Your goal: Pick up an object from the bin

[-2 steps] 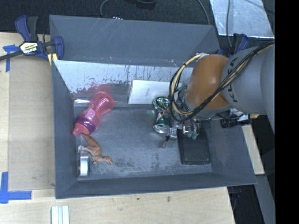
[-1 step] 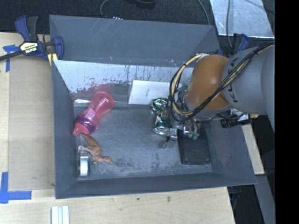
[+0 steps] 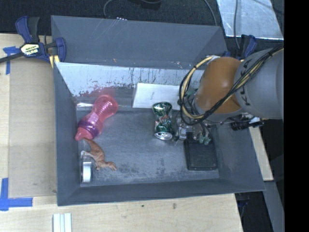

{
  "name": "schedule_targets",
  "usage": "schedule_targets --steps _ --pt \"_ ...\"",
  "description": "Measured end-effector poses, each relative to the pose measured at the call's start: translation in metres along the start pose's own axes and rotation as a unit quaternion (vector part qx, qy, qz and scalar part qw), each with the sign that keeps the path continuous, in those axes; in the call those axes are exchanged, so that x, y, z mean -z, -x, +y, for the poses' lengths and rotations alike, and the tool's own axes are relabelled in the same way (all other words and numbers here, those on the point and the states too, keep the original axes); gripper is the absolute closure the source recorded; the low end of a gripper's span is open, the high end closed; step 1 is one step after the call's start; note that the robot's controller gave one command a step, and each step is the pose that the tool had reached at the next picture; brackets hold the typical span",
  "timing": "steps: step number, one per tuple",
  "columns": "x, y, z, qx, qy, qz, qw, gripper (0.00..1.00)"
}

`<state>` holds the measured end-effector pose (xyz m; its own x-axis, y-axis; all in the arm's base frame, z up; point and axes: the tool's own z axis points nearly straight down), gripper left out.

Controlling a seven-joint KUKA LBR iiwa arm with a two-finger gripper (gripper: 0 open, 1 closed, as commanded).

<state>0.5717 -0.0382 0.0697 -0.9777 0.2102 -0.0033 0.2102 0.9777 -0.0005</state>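
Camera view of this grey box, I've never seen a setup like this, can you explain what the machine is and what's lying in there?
One camera looks down on a grey metal bin. The robot arm reaches in from the picture's right; its tool sits low between a crushed green can and a flat black block. On the left lie a pink bottle, a brown toy dinosaur and a small silver disc. Whether the tool grips anything, I cannot tell.

Crushed green-and-silver metal drink can [image 3: 163,122], badly dented, lying on its side on the floor of the grey metal bin [image 3: 140,153], toward three o'clock from centre, round end facing six o'clock. Just beside the end effector [image 3: 194,135], at its nine o'clock.
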Motion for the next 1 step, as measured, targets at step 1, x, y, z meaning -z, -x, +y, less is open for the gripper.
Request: schedule_targets --steps 1 --pt "0.0 0.0 0.0001 -0.001 0.0 0.0 1.0 1.0"
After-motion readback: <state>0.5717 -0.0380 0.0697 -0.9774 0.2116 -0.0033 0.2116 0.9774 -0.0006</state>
